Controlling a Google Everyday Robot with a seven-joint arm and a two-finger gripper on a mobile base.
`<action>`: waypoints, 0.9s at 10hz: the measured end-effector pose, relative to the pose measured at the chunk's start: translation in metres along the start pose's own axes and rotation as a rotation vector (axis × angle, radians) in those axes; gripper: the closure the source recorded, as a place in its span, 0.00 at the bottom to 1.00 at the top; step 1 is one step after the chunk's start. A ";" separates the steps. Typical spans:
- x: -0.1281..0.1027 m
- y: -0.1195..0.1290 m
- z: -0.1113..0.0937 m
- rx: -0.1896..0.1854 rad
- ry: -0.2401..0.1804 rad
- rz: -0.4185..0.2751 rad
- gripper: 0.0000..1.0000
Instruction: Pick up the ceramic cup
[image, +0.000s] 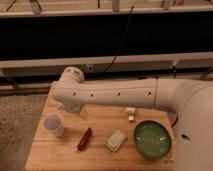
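From my feed I count one wooden table (60, 155) and, on it, one ceramic cup (54, 124), one wide green bowl (152, 139), one dark reddish-brown oblong item (84, 139) and one pale squarish packet (116, 140). I make out two small white bits (131, 114) just under the arm, one above the other, though I cannot tell what they are. There is one white robot arm (115, 94) stretched across the table, and one black cable (122, 40) running up behind it. The one gripper is only partly in my view, so I cannot count its fingers.
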 end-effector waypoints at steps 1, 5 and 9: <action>-0.005 -0.007 0.009 0.000 -0.013 -0.012 0.20; -0.016 -0.009 0.032 0.011 -0.055 -0.051 0.20; -0.026 -0.012 0.053 0.024 -0.087 -0.103 0.20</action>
